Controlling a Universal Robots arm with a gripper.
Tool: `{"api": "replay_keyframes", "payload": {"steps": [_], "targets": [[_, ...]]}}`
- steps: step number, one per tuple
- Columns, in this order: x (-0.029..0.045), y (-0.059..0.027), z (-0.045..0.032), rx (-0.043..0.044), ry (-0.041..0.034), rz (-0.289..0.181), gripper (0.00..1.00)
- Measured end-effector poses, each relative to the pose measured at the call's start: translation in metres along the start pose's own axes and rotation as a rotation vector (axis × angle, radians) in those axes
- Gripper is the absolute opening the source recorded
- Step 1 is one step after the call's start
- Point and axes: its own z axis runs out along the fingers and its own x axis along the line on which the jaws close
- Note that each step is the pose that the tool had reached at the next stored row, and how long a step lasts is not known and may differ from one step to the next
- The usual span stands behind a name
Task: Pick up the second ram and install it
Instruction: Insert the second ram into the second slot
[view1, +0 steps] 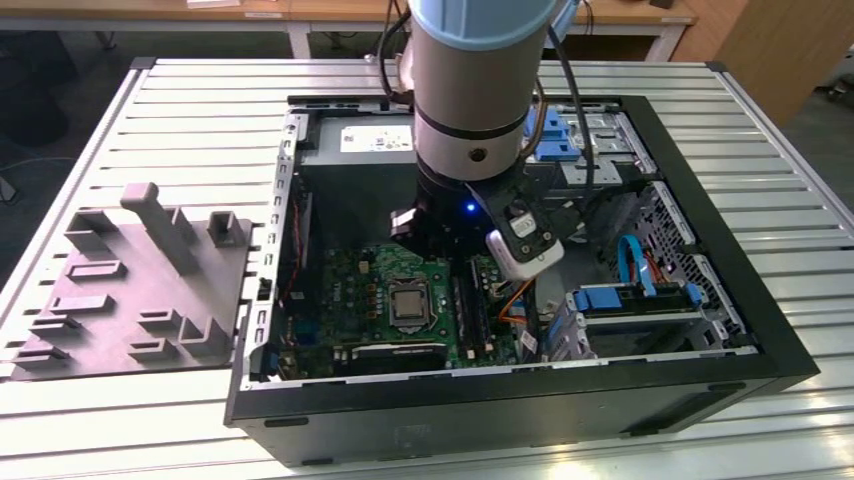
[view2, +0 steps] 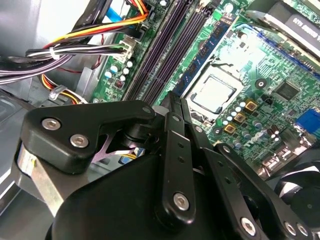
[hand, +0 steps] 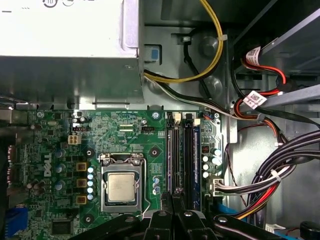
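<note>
Gripper (view2: 172, 97), second wrist view: fingers closed together with nothing visible between them, at one end of the second ram (view2: 200, 62). The ram is a blue stick standing in the slot beside the CPU socket (view2: 214, 93); whether they touch cannot be told. Exterior view: grey fixture (view1: 134, 290) at 9 o'clock from the computer case (view1: 534, 410).

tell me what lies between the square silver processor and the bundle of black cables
In the first wrist view, long black plastic slot rails lie between the square silver processor and the bundle of black cables.
</note>
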Motion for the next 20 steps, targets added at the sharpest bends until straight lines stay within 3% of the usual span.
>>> {"api": "replay_keyframes", "payload": {"steps": [9,20], "targets": [[-0.0024,-0.0006,0.0092,0.0001,0.0015,0.0,0.12],[-0.0039,-0.0006,0.0111,-0.0001,0.0017,0.0,0.12]]}}
